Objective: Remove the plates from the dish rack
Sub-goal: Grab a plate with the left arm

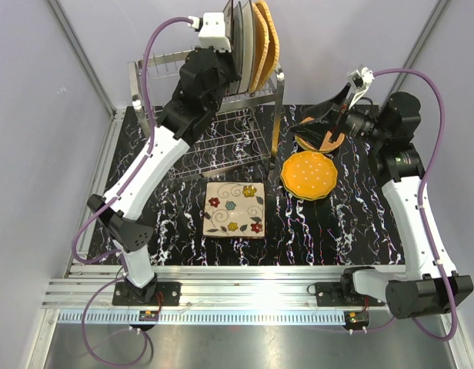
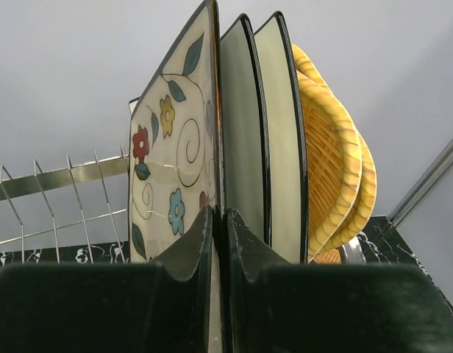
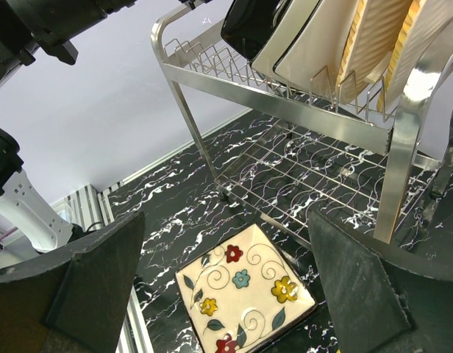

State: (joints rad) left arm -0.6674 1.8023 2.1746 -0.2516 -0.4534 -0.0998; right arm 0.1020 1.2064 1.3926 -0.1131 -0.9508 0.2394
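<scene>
The upright cream floral plate [image 2: 168, 165] stands edgewise before the jaws of the left gripper [image 2: 219, 224], not yet gripped for lifting clear of the dish rack [image 3: 394, 176]; the jaws of the right gripper [image 3: 226, 257] are spread wide, empty.

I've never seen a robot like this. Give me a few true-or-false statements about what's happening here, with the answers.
1. A floral plate lies flat on the table. True.
2. The dish rack is empty. False: several upright plates stand in its top tier.
3. The right hand grips a plate. False: its fingers are spread wide with nothing between them.
4. The left hand is up at the rack, at the edge of a racked floral plate, not yet gripping it. True.
5. The orange dotted plate stands in the rack. False: it lies on the table beside the floral one.
</scene>
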